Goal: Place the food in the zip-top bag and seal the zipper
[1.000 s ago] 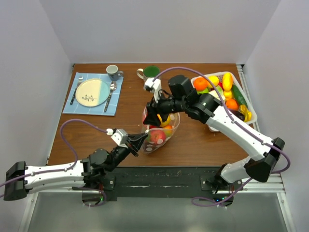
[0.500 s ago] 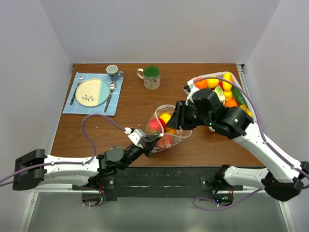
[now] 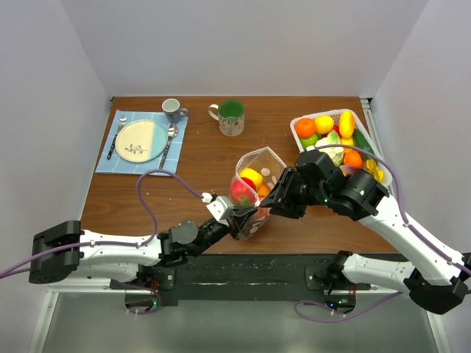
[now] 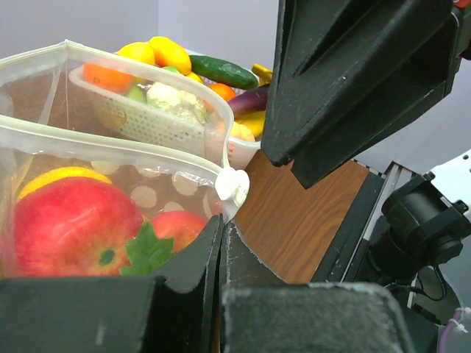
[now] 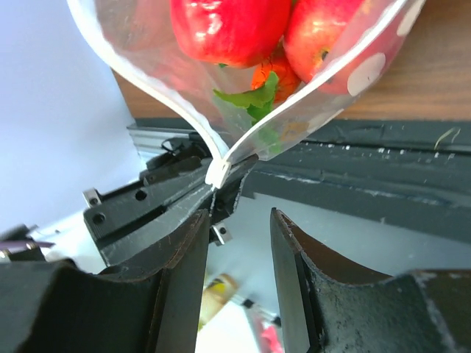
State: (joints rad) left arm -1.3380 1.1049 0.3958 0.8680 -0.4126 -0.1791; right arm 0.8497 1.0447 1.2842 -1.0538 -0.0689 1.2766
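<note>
Right now the zip-top bag (image 3: 268, 184) stands near the middle of the table (image 3: 199, 162), just left of the white basket (image 3: 293, 131) of toy produce. It is a clear soft pouch with white polka dots, and its mouth gapes wide open toward the far side. And there is food in there: a glossy red apple (image 3: 241, 191) against the near wall, a yellow fruit (image 3: 251, 177) behind it, and something orange lower down. The left wrist view shows the apple (image 4: 70, 224) up close with a green leaf (image 4: 147, 250) beside it. The zipper (image 4: 110, 151) runs as a thin pale strip along the rim, unsealed, with a small white slider (image 4: 232, 186) sitting at the corner.

The left gripper (image 3: 237, 218) is down at the bag's near corner, its fingers (image 4: 195, 268) pinched together on the plastic just below that slider. The right gripper (image 3: 274, 203) sits just beside the bag's right side, its fingers (image 5: 184, 283) a narrow gap apart with nothing between them. Ahead of those fingers, the right wrist view shows the bag's two rims meeting in a point.
</note>
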